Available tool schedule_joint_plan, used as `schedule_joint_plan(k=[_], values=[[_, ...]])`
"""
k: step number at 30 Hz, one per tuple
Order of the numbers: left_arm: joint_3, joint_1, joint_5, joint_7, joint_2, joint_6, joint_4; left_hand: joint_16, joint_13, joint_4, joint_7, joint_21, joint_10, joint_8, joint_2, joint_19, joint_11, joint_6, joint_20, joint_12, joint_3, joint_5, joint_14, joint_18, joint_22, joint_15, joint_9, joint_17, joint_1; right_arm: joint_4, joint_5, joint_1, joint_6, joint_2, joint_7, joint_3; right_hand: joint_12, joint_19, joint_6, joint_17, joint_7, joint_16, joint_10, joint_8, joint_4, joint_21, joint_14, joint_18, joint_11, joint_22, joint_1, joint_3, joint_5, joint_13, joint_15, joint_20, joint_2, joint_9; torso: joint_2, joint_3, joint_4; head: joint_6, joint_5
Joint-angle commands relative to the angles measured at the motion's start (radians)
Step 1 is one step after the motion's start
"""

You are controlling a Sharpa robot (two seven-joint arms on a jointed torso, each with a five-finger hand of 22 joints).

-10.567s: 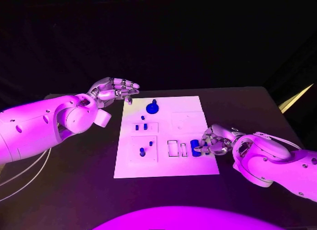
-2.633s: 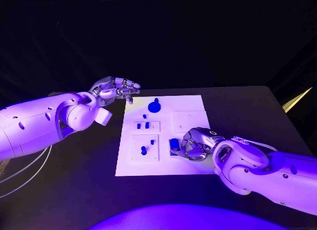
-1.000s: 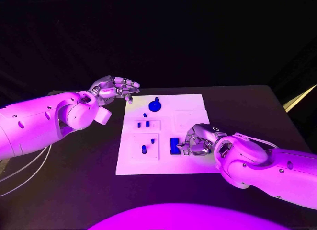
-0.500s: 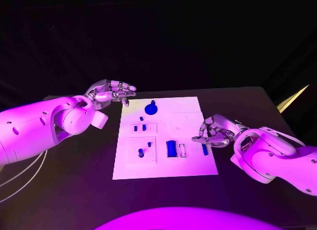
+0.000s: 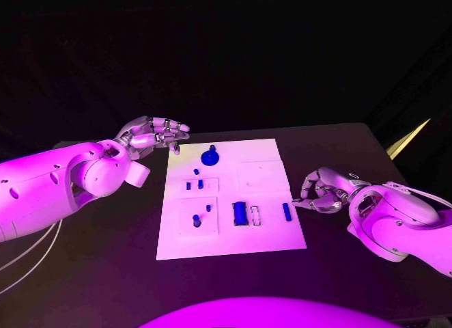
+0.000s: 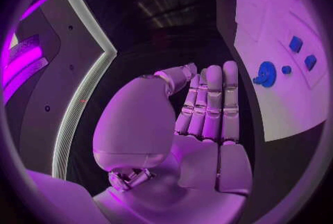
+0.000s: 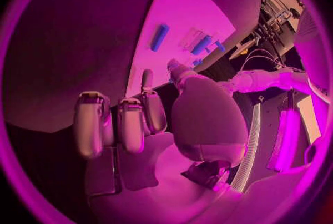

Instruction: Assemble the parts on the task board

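The white task board (image 5: 265, 239) lies in the middle of the black table. On it are a blue round gear-like part (image 5: 209, 157) at the far end, several small blue parts (image 5: 194, 184) along its left side, a larger blue block (image 5: 239, 213) and a thin blue bar (image 5: 286, 212) near the right edge. My right hand (image 5: 324, 193) hovers just off the board's right edge, fingers curled in, holding nothing. My left hand (image 5: 153, 133) hangs beyond the board's far left corner, fingers curled, also holding nothing. The left wrist view shows that hand (image 6: 205, 118), the board (image 6: 277, 96) and the gear (image 6: 265, 74).
A white slot piece (image 5: 255, 216) sits beside the blue block. Bare black tabletop (image 5: 354, 147) surrounds the board on all sides. In the right wrist view, the board (image 7: 180, 7) with the bar (image 7: 160, 36) lies beyond my curled right fingers (image 7: 125, 121).
My right hand has let go of the blue block on the board and drawn back to the right, off the board's edge. The left hand has stayed put.
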Motion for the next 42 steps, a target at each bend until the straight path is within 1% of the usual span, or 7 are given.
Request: schedule_joint_plan(k=[1, 6, 11, 27, 34, 40, 42], values=[[0.001, 0.0, 0.001, 0.003, 0.003, 0.002, 0.003, -0.009, 0.009, 0.016, 0.001, -0.018, -0.016, 0.015, 0.008, 0.012, 0.002, -0.007, 0.001, 0.017, -0.006, 0.015, -0.003, 0.006, -0.009, 0.0, -0.014, -0.01, -0.024, -0.009, -0.014, -0.009, 0.001, 0.015, -0.01, -0.001, -0.008, 0.083, -0.011, 0.192, 0.001, 0.001, -0.007, 0.009, 0.006, -0.006, 0.078, -0.008, 0.002, 0.234, 0.039, -0.038, 0.001, 0.149, 0.004, 0.001, 0.008, 0.015, 0.001, -0.0009, 0.0032, 0.0, -0.002], [0.001, 0.0, 0.001, 0.003, 0.002, 0.002, 0.003, -0.009, 0.009, 0.016, 0.001, -0.018, -0.016, 0.015, 0.008, 0.012, 0.002, -0.007, 0.001, 0.017, -0.006, 0.015, -0.003, 0.006, -0.009, 0.0, -0.014, -0.01, -0.024, -0.025, -0.019, -0.025, 0.001, 0.039, -0.019, -0.001, -0.007, 0.083, -0.011, 0.193, 0.001, 0.001, -0.006, 0.008, 0.006, -0.006, 0.078, -0.008, 0.002, 0.234, 0.039, -0.038, 0.001, 0.149, 0.004, 0.001, 0.008, 0.015, 0.003, -0.0007, 0.0048, -0.002, 0.001], [0.001, 0.0, 0.001, 0.002, 0.001, 0.003, 0.003, -0.009, 0.009, 0.016, 0.001, -0.018, -0.016, 0.015, 0.008, 0.012, 0.002, -0.007, 0.001, 0.017, -0.006, 0.015, -0.003, 0.006, -0.009, 0.0, -0.014, -0.01, -0.024, -0.039, -0.02, -0.041, 0.005, 0.061, -0.025, -0.001, -0.007, 0.082, -0.011, 0.193, 0.001, 0.001, -0.006, 0.007, 0.007, -0.007, 0.078, -0.008, 0.002, 0.234, 0.04, -0.038, 0.002, 0.149, 0.004, 0.001, 0.009, 0.015, 0.003, -0.0016, 0.0028, -0.005, 0.005], [0.001, 0.0, 0.001, 0.001, -0.001, 0.003, 0.004, -0.009, 0.009, 0.016, 0.001, -0.018, -0.016, 0.015, 0.008, 0.012, 0.002, -0.007, 0.001, 0.017, -0.006, 0.015, -0.003, 0.006, -0.009, 0.0, -0.014, -0.01, -0.024, -0.077, -0.031, -0.06, 0.036, 0.105, -0.051, -0.003, -0.013, 0.082, -0.01, 0.191, 0.002, 0.0, -0.009, 0.004, 0.011, -0.011, 0.077, -0.008, 0.003, 0.233, 0.041, -0.038, 0.002, 0.146, 0.004, 0.001, 0.012, 0.015, 0.001, 0.0001, 0.0021, -0.009, 0.008], [0.0, 0.0, 0.001, 0.0, 0.0, 0.004, 0.003, -0.009, 0.009, 0.016, 0.001, -0.018, -0.016, 0.015, 0.008, 0.012, 0.002, -0.007, 0.001, 0.017, -0.006, 0.015, -0.003, 0.006, -0.009, 0.0, -0.014, -0.01, -0.024, -0.099, -0.033, -0.068, 0.037, 0.127, -0.046, -0.004, -0.015, 0.082, -0.01, 0.191, 0.002, 0.0, -0.01, -0.002, 0.013, -0.01, 0.077, -0.008, 0.003, 0.233, 0.048, -0.035, 0.003, 0.145, 0.005, 0.001, 0.016, 0.013, 0.001, -0.0013, 0.0017, -0.009, 0.008], [0.0, 0.0, 0.001, -0.001, 0.0, 0.004, 0.002, -0.009, 0.009, 0.016, 0.001, -0.018, -0.016, 0.015, 0.008, 0.012, 0.002, -0.007, 0.001, 0.017, -0.006, 0.015, -0.003, 0.006, -0.009, 0.0, -0.014, -0.01, -0.024, -0.115, -0.034, -0.073, 0.042, 0.142, -0.046, -0.005, -0.015, 0.083, 0.005, 0.194, -0.001, 0.001, -0.01, -0.033, -0.011, -0.008, 0.078, -0.008, 0.0, 0.235, 0.121, 0.03, 0.001, 0.142, 0.002, -0.001, 0.036, 0.007, 0.001, -0.0015, 0.0027, -0.007, 0.008], [0.0, 0.0, 0.001, -0.001, 0.0, 0.004, 0.002, -0.009, 0.009, 0.016, 0.001, -0.018, -0.016, 0.015, 0.008, 0.012, 0.002, -0.007, 0.001, 0.017, -0.006, 0.015, -0.003, 0.006, -0.009, 0.0, -0.014, -0.01, -0.024, -0.118, -0.034, -0.074, 0.049, 0.145, -0.046, -0.005, -0.016, 0.084, 0.011, 0.195, -0.001, 0.001, -0.011, -0.05, -0.026, -0.008, 0.078, -0.009, 0.0, 0.235, 0.143, 0.076, 0.031, 0.141, 0.002, -0.002, 0.032, 0.002, 0.001, -0.0016, 0.0031, -0.007, 0.008]])
